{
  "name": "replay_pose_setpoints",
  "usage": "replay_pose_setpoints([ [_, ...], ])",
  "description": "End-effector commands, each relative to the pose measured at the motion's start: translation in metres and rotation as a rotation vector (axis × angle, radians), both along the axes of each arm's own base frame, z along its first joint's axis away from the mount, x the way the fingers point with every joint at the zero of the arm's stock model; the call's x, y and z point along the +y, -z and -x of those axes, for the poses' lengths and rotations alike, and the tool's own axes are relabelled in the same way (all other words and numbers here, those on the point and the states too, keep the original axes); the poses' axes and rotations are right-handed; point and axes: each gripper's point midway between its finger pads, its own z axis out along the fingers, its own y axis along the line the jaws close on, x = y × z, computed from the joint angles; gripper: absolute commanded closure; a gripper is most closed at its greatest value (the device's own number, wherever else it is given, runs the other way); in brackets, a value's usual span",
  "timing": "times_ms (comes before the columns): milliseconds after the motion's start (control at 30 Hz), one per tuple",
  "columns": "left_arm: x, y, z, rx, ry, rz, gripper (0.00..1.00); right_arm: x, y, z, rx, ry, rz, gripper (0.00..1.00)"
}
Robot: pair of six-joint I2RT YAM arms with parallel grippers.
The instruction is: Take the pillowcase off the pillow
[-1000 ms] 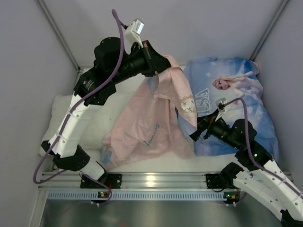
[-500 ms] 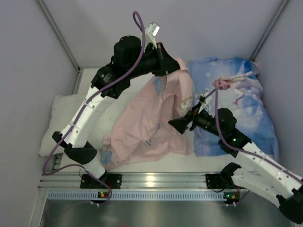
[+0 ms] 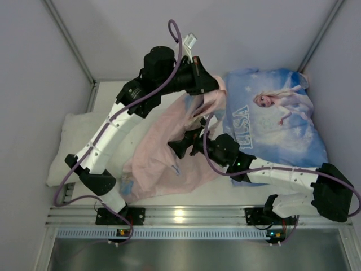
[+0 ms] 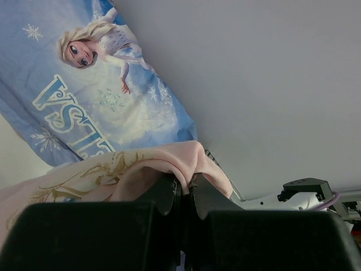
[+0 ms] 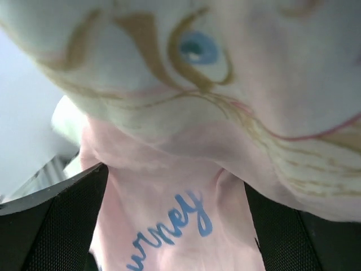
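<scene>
The pillowcase (image 3: 161, 164) shows its pale pink face and hangs from my left gripper (image 3: 213, 86), draping down to the table in the middle. In the left wrist view my left gripper (image 4: 188, 179) is shut on a pink fold of the pillowcase (image 4: 141, 166). The white pillow (image 3: 70, 138) lies at the left, its right part hidden under the pink fabric. My right gripper (image 3: 174, 149) is low against the draped fabric. In the right wrist view it (image 5: 175, 180) is open, its fingers wide apart, with the pillowcase (image 5: 180, 169) spread between them.
A second pillow clad in blue Elsa print (image 3: 282, 124) lies at the right, also in the left wrist view (image 4: 84, 96). Grey walls close in the back and both sides. A metal rail (image 3: 180, 214) runs along the near edge.
My right arm has swung left from over the blue pillow to the pink fabric. My left gripper has moved right with the pillowcase still held.
</scene>
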Motion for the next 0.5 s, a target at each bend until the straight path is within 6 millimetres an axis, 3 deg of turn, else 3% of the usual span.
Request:
replay_pose_setpoints([
  [0, 0.008, -0.034, 0.013, -0.070, 0.023, 0.092, 1.00, 0.001, -0.056, -0.029, -0.049, 0.206, -0.167, 0.04],
  [33, 0.009, -0.032, 0.014, -0.066, 0.022, 0.091, 1.00, 0.006, -0.042, -0.037, -0.016, 0.237, -0.128, 0.11],
  [133, 0.013, -0.027, 0.013, -0.051, 0.006, 0.084, 0.91, 0.002, -0.023, -0.054, 0.040, 0.368, -0.090, 0.58],
  [167, 0.016, -0.027, 0.011, -0.051, 0.000, 0.082, 0.85, -0.002, -0.019, -0.058, 0.049, 0.399, -0.086, 0.80],
  [233, 0.024, -0.026, 0.009, -0.051, -0.017, 0.079, 0.70, -0.013, -0.005, -0.064, 0.064, 0.474, -0.064, 1.00],
  [267, 0.033, -0.024, 0.004, -0.050, -0.042, 0.065, 0.52, -0.020, 0.003, -0.067, 0.076, 0.512, -0.051, 1.00],
  [333, 0.050, -0.023, -0.002, -0.053, -0.094, 0.043, 0.27, -0.042, 0.007, -0.076, 0.073, 0.606, -0.027, 1.00],
  [367, 0.067, -0.021, -0.017, -0.064, -0.180, 0.019, 0.18, -0.051, 0.007, -0.081, 0.068, 0.631, -0.020, 1.00],
  [400, 0.080, -0.010, -0.023, -0.038, -0.235, -0.027, 0.01, -0.067, 0.004, -0.091, 0.060, 0.672, -0.014, 1.00],
  [433, 0.095, -0.007, -0.029, -0.034, -0.295, -0.055, 0.01, -0.078, 0.004, -0.097, 0.061, 0.695, -0.001, 1.00],
  [467, 0.126, -0.006, -0.044, -0.052, -0.441, -0.100, 0.01, -0.100, 0.006, -0.110, 0.062, 0.746, 0.026, 1.00],
])
